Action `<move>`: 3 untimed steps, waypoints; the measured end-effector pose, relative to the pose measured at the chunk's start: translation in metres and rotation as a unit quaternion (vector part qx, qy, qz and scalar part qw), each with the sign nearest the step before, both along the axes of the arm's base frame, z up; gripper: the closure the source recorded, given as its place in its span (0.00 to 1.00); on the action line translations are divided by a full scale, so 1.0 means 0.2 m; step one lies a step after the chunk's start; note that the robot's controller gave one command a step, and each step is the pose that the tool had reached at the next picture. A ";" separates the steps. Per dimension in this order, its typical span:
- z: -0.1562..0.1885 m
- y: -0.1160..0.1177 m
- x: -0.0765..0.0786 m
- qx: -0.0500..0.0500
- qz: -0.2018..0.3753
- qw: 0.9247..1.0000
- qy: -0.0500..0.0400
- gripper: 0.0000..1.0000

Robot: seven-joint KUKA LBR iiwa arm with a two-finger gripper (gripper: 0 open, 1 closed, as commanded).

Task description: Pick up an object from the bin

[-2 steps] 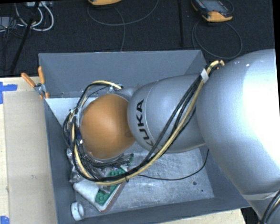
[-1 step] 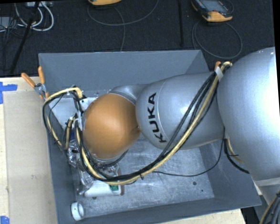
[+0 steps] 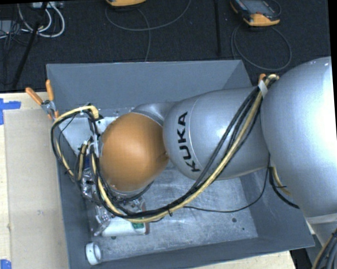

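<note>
Masking the tool (image 3: 101,221), grip state unclear, the orange cover (image 3: 132,153) hangs near a white cylinder (image 3: 93,252).

The arm (image 3: 215,142) and its orange cover (image 3: 132,153) conceal the central floor of the bin (image 3: 153,80). The gripper (image 3: 107,220) partly covers a white tube-shaped item (image 3: 126,227); type indeterminate.

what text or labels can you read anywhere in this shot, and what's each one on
"KUKA": black letters on the silver arm, running sideways along its casing.
Nothing else is legible. The white tube in the bin has a green patch that is too small to read.
</note>
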State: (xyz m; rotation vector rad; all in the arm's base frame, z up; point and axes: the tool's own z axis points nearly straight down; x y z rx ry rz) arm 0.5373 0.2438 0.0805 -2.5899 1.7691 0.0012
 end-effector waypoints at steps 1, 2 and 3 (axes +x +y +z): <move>0.00 0.00 0.00 -0.001 -0.002 1.000 0.001 1.00; 0.44 0.01 -0.02 0.000 0.007 1.000 -0.001 1.00; 0.67 -0.10 0.04 -0.002 0.010 1.000 0.001 1.00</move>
